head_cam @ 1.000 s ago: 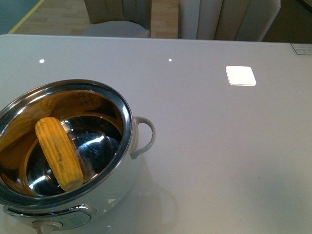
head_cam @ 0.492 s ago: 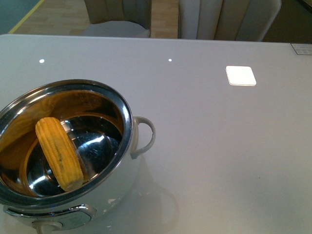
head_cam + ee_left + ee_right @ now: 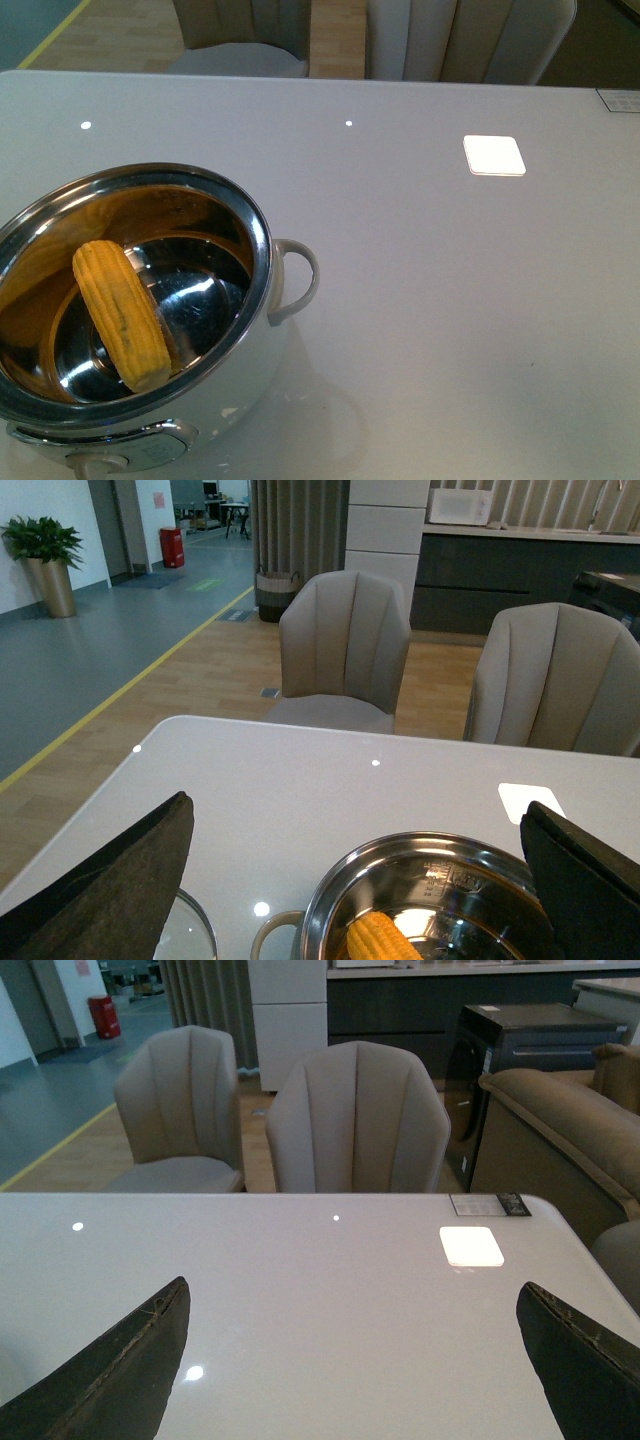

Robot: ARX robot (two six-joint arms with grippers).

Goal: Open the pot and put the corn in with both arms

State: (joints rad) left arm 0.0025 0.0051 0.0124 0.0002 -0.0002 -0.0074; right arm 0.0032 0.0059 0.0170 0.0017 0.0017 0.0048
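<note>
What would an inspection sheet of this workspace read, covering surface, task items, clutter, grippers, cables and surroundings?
Surface: white glossy table, light reflections on it.
Job's things: pot open, no lid on it; corn lies slanted inside the steel bowl.
Clutter: round glass-like object, partly visible beside the pot in the left wrist view; small label at the far table edge.
Grippers: left gripper open, empty; right gripper open, empty, above bare table.
Cables: nothing seen.
Surroundings: beige chairs, sofa, potted plant.
</note>
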